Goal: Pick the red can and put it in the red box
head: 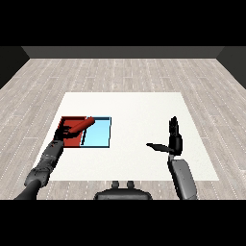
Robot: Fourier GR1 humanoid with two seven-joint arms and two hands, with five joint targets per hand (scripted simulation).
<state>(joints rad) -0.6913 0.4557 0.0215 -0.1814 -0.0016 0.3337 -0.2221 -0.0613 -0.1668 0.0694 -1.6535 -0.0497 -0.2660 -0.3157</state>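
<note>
Your left hand, fingers clamped on the red can, holds it tilted toward two o'clock over the red box.

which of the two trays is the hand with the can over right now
The red tray, the left one of the pair. The left hand holds the red can above it; the light blue tray beside it has no hand over it.

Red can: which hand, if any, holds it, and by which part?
The left hand curls round the lower end of the red can, over the red tray. The right hand is open, holding nothing.
</note>
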